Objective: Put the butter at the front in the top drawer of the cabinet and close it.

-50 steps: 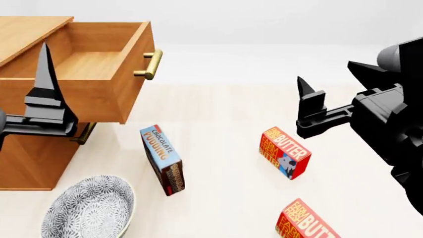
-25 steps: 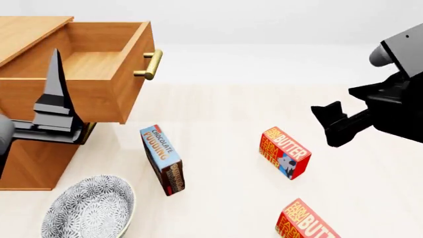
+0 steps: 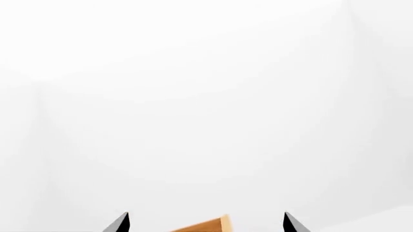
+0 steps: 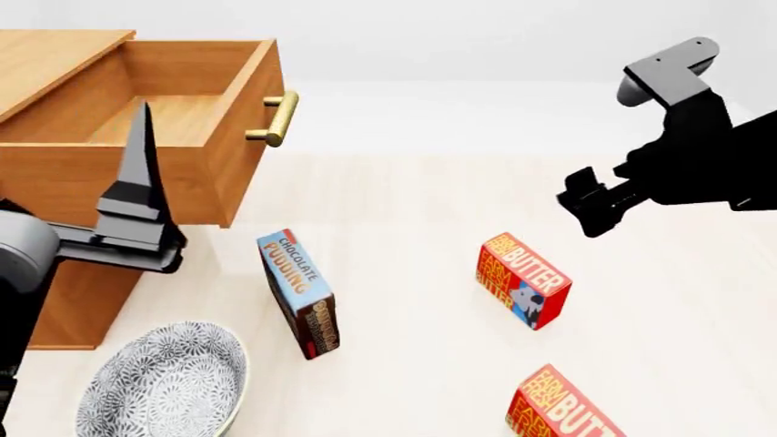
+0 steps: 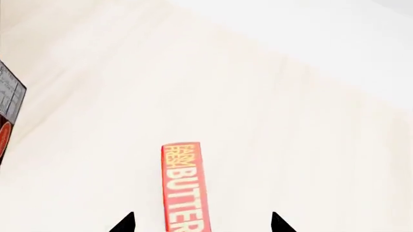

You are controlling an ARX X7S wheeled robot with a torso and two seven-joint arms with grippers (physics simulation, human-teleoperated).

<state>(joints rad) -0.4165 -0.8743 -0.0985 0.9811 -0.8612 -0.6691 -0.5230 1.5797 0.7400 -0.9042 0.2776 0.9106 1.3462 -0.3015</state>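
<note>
The cabinet (image 4: 61, 291) stands at the left in the head view, its top drawer (image 4: 182, 118) pulled out and showing nothing inside. Two red butter boxes lie on the pale surface: one (image 4: 525, 279) mid-right, the other (image 4: 565, 410) nearer me, cut by the picture's lower edge. My right gripper (image 4: 589, 208) hovers open above and just right of the farther box. In the right wrist view a butter box (image 5: 184, 186) lies in line between the spread fingertips of the gripper (image 5: 201, 223), untouched. My left gripper (image 4: 140, 177) points upward in front of the drawer's side, open and holding nothing (image 3: 205, 223).
A blue-and-brown chocolate pudding box (image 4: 300, 291) stands between the cabinet and the butter; its edge shows in the right wrist view (image 5: 9, 111). A patterned grey bowl (image 4: 164, 382) sits at the lower left. A wooden corner (image 3: 210, 226) shows between the left fingertips.
The right arm has moved down toward the table and turned, with the gripper pointing down-left. The left gripper has shifted rightward along the drawer's side. The boxes have not moved.
</note>
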